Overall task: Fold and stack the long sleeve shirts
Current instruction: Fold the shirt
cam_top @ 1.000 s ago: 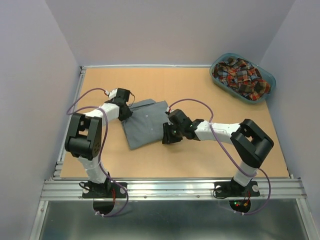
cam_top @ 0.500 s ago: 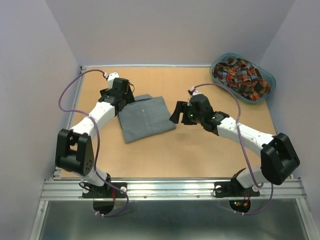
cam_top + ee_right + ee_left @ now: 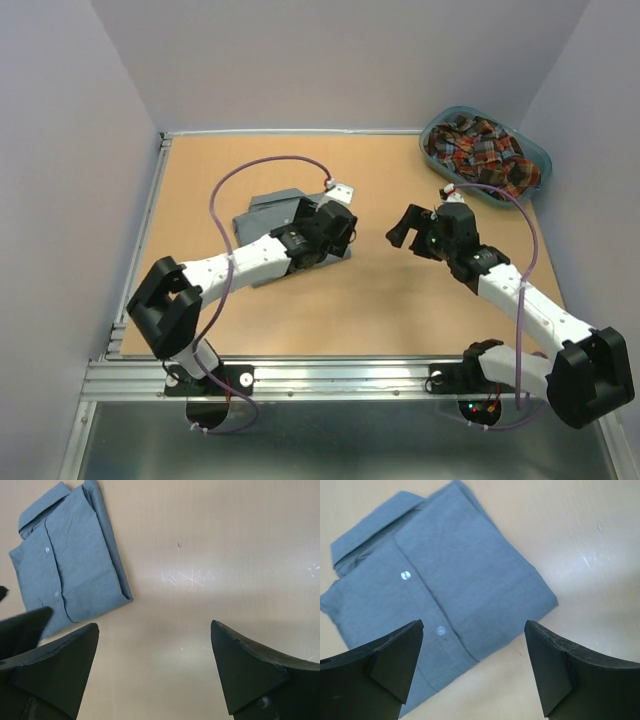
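Left pincer and right pincer gape empty; teal basket holds the plaid shirt.

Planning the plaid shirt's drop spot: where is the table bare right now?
Free: far strip of table between grey shirt and teal basket; near middle, between left arm and right arm. Crowded: centre, where left tool hangs open over the shirt and right tool open beside it; basket is full of plaid shirt.

The grey shirt is soft matt cloth with pale glossy buttons. The table is smooth tan wood, faintly shiny and scratched. The basket is teal plastic.
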`<state>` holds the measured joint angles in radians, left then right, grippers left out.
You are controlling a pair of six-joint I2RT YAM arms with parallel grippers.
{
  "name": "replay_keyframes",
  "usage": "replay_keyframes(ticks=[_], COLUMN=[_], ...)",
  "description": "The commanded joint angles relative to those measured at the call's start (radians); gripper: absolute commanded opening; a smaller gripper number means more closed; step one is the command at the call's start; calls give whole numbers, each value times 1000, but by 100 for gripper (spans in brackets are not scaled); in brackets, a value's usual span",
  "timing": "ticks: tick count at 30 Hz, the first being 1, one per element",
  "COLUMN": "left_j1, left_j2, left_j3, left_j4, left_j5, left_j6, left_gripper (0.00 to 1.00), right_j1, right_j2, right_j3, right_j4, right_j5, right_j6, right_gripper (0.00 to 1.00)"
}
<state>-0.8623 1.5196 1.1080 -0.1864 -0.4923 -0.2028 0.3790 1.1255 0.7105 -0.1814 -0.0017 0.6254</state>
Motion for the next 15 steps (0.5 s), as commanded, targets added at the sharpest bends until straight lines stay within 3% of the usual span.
replay_keyframes(ticks=[1, 6, 15], left_j1=[-87, -144, -147], left_j2=[100, 229, 359], left_j3=[50, 73, 101], left_j4=[38, 60, 93], left_j5=[-46, -29, -75], left_j6=[135, 242, 302], left_gripper=[94, 90, 77], right_j1=[-11, -14, -17], right_j2=[-82, -157, -217], right_j3=[-55, -92, -144], right_j4=[13, 7, 5], right_j5=[71, 95, 120], right_j6=[30, 43, 63], right_gripper=[98, 98, 98])
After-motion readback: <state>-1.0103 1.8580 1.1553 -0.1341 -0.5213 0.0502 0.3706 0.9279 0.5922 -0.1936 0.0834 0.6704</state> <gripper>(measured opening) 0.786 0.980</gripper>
